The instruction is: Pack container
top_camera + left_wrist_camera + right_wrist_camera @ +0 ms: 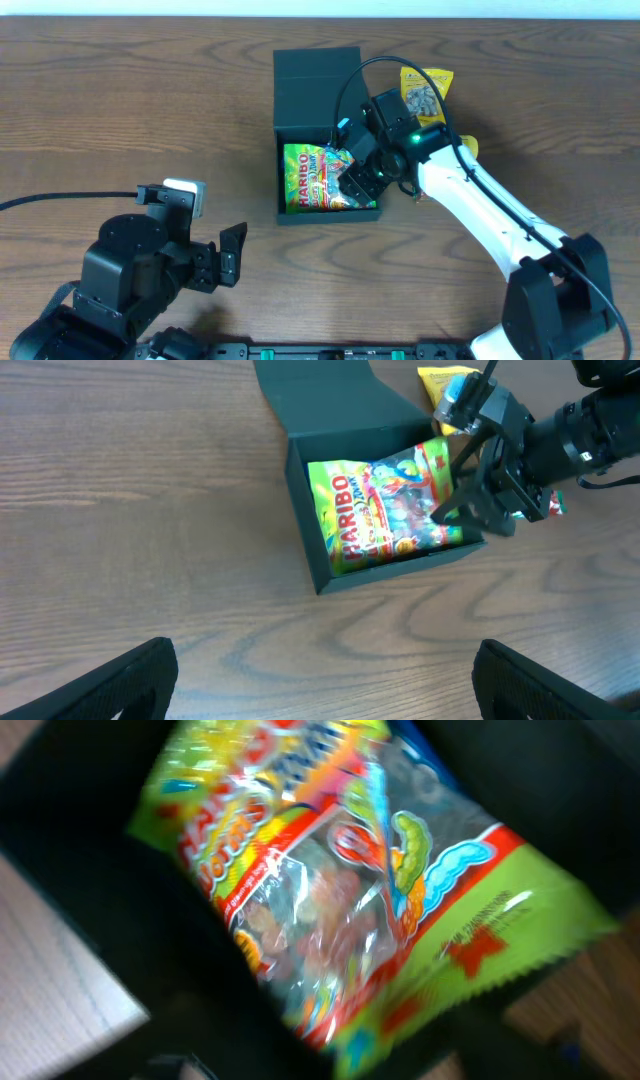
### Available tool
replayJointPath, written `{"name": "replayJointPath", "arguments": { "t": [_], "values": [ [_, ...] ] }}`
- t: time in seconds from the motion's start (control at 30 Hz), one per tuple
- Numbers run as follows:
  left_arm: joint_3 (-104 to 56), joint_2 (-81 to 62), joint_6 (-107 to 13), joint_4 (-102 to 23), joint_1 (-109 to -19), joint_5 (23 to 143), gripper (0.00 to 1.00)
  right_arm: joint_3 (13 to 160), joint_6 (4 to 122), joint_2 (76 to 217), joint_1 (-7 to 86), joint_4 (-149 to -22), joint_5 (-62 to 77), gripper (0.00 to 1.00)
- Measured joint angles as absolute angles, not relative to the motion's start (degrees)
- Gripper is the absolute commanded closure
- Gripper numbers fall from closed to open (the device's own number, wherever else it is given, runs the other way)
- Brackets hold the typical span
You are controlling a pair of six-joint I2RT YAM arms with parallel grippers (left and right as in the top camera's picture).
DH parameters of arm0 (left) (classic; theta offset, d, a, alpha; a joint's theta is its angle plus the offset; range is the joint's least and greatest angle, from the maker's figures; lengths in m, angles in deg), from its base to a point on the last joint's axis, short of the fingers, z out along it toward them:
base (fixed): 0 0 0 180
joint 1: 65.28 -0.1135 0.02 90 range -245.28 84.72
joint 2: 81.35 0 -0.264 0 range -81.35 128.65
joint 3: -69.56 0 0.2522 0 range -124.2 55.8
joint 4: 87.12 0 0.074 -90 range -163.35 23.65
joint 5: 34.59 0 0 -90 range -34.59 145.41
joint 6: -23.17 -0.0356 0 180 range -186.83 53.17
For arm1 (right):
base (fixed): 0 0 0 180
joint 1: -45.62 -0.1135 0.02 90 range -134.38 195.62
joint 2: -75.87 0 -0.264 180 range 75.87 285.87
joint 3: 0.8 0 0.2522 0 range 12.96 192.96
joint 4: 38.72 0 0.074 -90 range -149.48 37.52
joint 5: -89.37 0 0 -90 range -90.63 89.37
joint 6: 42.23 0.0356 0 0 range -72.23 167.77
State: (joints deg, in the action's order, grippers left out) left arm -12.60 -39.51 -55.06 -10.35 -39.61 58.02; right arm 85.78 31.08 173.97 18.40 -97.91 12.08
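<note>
Container (312, 88) holds Haribo packet (314, 180).

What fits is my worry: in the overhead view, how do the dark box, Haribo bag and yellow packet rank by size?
dark box
Haribo bag
yellow packet, partly hidden by the right arm, so less sure
</note>
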Motion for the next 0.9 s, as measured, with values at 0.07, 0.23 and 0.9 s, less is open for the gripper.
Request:
{"name": "replayJointPath", "arguments": {
  "t": [0.07,0.23,0.9],
  "values": [
    [-12.6,-39.51,-55.06,-10.35,-39.61,58.02,0.05,87.18,32.88,173.97,18.4,-98.61,11.25,0.02],
    [-12.6,-39.51,-55.06,-10.33,-39.61,58.02,0.05,92.44,35.76,172.66,18.36,-98.09,11.34,0.81],
    [-12.6,-39.51,-55.06,-10.33,-39.61,58.22,0.05,91.57,45.31,188.57,14.51,-86.26,19.58,0.99]
  ]
}}
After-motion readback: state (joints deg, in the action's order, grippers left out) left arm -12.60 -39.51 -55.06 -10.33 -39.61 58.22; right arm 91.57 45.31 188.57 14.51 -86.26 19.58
